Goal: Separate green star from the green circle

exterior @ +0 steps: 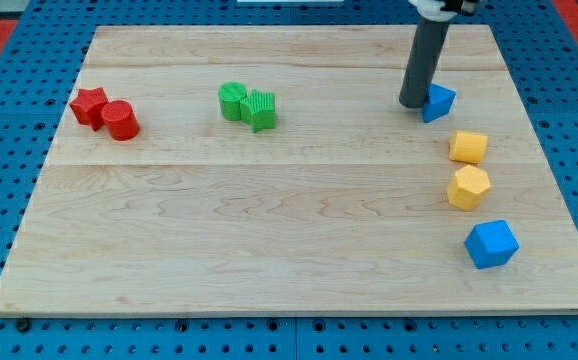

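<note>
Clawless, the rod's tip (412, 104) is holding nothing, resting just beside a small blue block (438, 101) at the view's upper right. The green star (260, 110) is touching the green circle (233, 101). Approach looks pending; next, it needs wedging between them.

Two red blocks (105, 113), two green (248, 105), two yellow (468, 167), two blue (491, 244).

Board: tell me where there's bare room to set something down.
Free: the wide middle between the green star and my tip, and the whole bottom strip left of the blue cube. Crowded: the right edge, with the small blue block and two yellow blocks.
</note>
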Motion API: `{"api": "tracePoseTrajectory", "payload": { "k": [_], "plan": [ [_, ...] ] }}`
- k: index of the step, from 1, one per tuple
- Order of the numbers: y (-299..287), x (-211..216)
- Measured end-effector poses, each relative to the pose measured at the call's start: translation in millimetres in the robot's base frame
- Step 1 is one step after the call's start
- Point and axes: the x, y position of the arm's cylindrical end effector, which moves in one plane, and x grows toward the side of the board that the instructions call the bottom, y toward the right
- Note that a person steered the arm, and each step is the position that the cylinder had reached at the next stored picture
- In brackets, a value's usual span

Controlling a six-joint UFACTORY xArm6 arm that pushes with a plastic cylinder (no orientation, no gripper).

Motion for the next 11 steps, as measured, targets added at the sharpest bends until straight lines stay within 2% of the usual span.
{"api": "tracePoseTrajectory", "payload": {
  "k": [1,2,3,4,5,6,7,8,9,10,11],
  "plan": [
    [32.6,-2.6],
    [50.3,12.1],
    [32.6,4.9],
    [-50.9,-19.1],
    [-92.4,-33.7],
    [-130.5,-71.9],
    [-221.7,-77.3],
    [-258.0,-41.0],
    [-247.5,22.4],
    [-203.6,42.3],
    [-185.7,54.8]
  ]
}}
